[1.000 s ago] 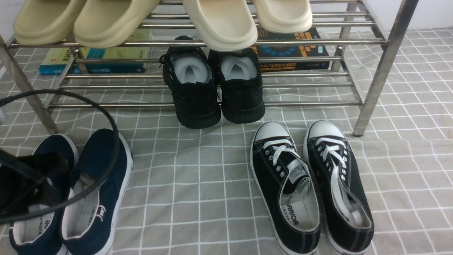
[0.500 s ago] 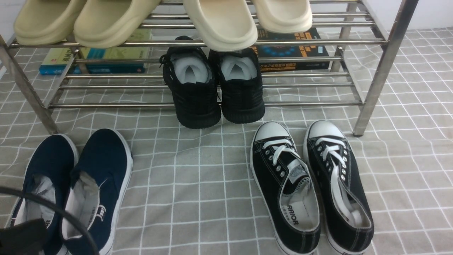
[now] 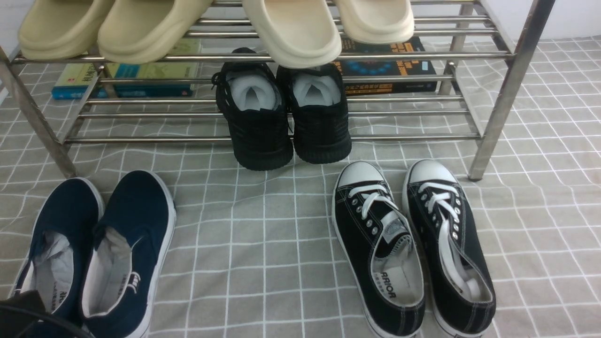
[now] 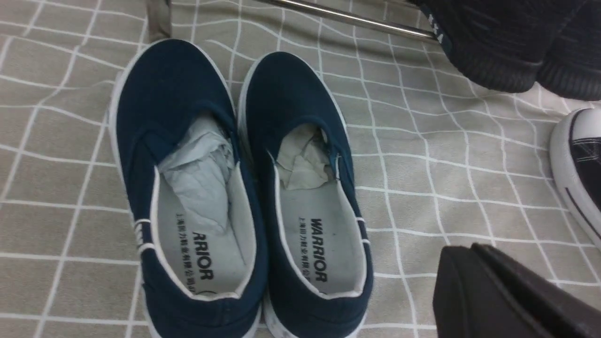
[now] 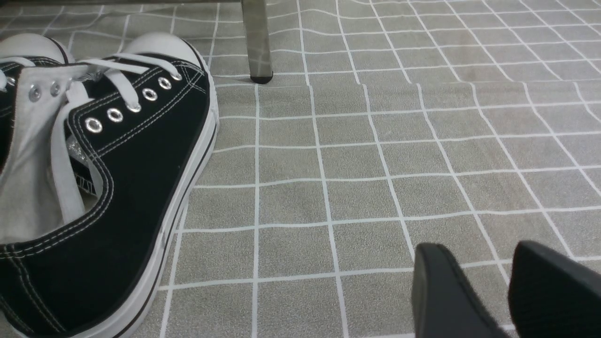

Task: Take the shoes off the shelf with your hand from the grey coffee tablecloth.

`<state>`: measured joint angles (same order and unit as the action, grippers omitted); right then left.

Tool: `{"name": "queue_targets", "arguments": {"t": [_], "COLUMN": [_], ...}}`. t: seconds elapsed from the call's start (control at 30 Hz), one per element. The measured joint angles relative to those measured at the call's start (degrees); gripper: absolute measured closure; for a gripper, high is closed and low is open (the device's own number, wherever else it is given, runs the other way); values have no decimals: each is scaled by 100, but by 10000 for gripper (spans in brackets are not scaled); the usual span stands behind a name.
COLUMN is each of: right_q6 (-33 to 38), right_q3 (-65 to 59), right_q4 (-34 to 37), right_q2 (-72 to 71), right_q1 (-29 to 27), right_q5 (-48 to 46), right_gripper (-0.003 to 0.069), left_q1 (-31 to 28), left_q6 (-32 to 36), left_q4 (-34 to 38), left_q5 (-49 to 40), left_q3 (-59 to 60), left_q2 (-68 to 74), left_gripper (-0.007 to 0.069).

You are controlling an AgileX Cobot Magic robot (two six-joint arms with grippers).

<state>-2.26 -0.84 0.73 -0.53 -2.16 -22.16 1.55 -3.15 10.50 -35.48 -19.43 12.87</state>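
At the far left of my front view, a black part of the left arm and its cable (image 3: pixel 51 319) cover the heel area of the outer navy shoe. The wrist camera shows me the left tool (image 4: pixel 467 249) with its fingers together, clear of the shoes. The navy slip-on shoes (image 3: pixel 141 234) sit side by side on the grey grid cloth (image 3: pixel 235 263), toes toward the shelf (image 3: pixel 502 103), just in front of its left leg. Crumpled paper fills the front of each.

Behind the shelf's lower bars on the left I see a green and blue book (image 3: pixel 141 77). Four cream slippers (image 3: pixel 296 33) line the upper tier, running from the left past the middle. Black knit sneakers (image 3: pixel 263 131) stand mid-rack on the lower tier, heels toward me and out past the front bar. A dark book (image 3: pixel 385 68) lies behind to their right.

Nearer me and right of centre, the black lace-up sneakers (image 3: pixel 375 249) rest on the cloth, white toe caps toward the shelf. Over on the right arm, I've got the right tool (image 5: pixel 481 249) with its fingers apart, bare cloth showing between them.
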Motion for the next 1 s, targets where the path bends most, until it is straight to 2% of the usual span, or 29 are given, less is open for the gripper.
{"name": "queue_targets", "arguments": {"t": [0.2,0.4,0.5,1.0], "right_q6": [0,0,0,0], "right_q3": [0,0,0,0], "right_q4": [0,-3,-3,-3], "right_q2": [0,0,0,0], "right_q1": [0,0,0,0], "right_q5": [0,0,0,0], "right_gripper": [420,420,420,420], "left_q1": [0,0,0,0], "left_q6": [-96,-869,-1014,-1057], "left_q4": [-386,-1375,-1569,-1641], "left_q5": [333,1028,1207,1326], "left_q3": [386,1568,1930,2063], "left_q2": [-41,-632,-872,-1361], "left_gripper": [617,613,610,594]}}
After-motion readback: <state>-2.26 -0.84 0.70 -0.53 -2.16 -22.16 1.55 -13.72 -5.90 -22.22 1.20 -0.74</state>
